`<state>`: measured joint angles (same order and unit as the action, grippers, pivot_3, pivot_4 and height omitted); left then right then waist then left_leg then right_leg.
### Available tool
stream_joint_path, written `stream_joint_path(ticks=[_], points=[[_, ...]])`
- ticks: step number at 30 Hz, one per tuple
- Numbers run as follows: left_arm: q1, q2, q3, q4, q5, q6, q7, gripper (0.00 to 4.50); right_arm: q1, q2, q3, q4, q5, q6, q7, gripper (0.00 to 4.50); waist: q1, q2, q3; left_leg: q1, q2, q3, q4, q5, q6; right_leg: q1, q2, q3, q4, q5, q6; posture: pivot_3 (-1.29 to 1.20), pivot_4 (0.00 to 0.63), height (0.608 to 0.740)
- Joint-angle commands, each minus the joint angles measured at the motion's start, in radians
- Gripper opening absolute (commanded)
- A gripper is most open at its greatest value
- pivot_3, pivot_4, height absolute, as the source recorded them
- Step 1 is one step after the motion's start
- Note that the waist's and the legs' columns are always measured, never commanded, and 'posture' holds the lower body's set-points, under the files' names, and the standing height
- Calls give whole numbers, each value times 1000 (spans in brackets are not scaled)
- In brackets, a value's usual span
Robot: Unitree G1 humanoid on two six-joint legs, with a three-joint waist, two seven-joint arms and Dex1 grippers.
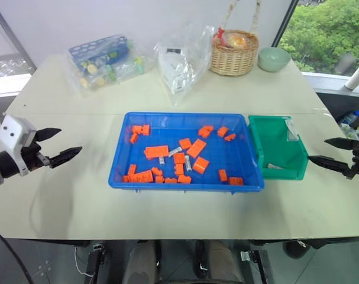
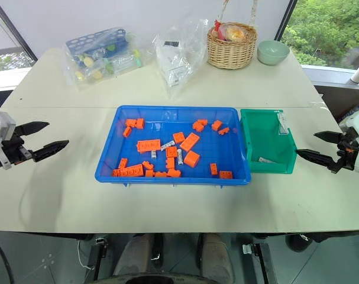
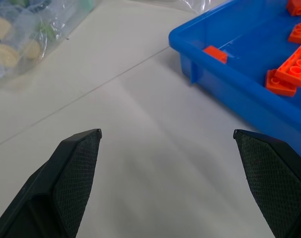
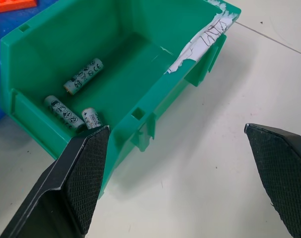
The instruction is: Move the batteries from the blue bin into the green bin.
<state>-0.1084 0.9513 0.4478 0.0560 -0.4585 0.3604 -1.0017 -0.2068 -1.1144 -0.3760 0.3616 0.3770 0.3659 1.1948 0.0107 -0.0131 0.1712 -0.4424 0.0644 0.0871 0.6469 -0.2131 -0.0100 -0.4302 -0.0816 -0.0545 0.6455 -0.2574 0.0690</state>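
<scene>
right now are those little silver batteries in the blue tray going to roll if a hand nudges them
Probably: the small silver-grey cylindrical batteries lie on their sides on the shallow blue plastic tray's smooth floor. The orange toy bricks crowding them may stop them. They look smooth, so likely slippery to pinch.

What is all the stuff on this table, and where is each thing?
Blue bin: one, blue, table centre.
Bricks: many, orange, scattered in the blue bin.
Batteries: a few, silver, among the bricks; three more lie in the green bin.
Green bin: one, teal, touching the blue bin's right side.
Rack: one, blue, plastic-wrapped, far left.
Bag: one, clear, far centre.
Basket: one, wicker, far right.
Bowl: one, pale green, beside the basket.
Left gripper: black fingers open, left of the blue bin.
Right gripper: black fingers open, right of the green bin.
</scene>
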Motion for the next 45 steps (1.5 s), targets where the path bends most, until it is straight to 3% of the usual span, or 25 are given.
stream_joint_path(ticks=[1,11,22,26,31,38,45], points=[[-16,26,29,-20,2,-15,2,4500,1,7,-27,-31,13,-1,-15,4479,0,0,0,0,0,0,0,0,0,0,0,0,0,0,0,0,150,736],[-46,8,2,-23,1,2,18,4500,-7,14,-26,-21,13,18,-50,4479,-1,0,0,0,-1,0,0,0,0,0,0,0,0,0,0,0,150,736],[-31,14,-29,-186,-80,92,-33,4500,-239,28,115,-126,33,85,-8,4479,-4,1,0,0,-1,1,0,0,0,0,1,0,1,0,0,0,150,736],[-32,33,-55,-281,-127,141,-83,4500,-444,146,258,-224,50,168,-9,4479,-24,1,1,0,-1,0,0,0,0,0,2,0,2,0,0,0,150,736],[-16,42,-74,-357,-151,163,-112,4500,-647,406,481,-249,-17,215,-67,4479,-30,1,1,0,0,-1,-1,0,0,-1,3,0,3,2,3,0,150,736],[51,34,-57,-445,-167,184,-111,4500,-740,751,721,-120,-152,156,-144,4479,-25,1,1,-2,-1,0,0,0,0,-2,2,0,4,3,4,0,150,736],[132,24,-8,-515,-187,205,-83,4500,-802,910,804,145,-268,24,-150,4479,-24,1,1,-2,-2,-1,1,0,0,-1,2,-1,4,3,4,0,150,736]])
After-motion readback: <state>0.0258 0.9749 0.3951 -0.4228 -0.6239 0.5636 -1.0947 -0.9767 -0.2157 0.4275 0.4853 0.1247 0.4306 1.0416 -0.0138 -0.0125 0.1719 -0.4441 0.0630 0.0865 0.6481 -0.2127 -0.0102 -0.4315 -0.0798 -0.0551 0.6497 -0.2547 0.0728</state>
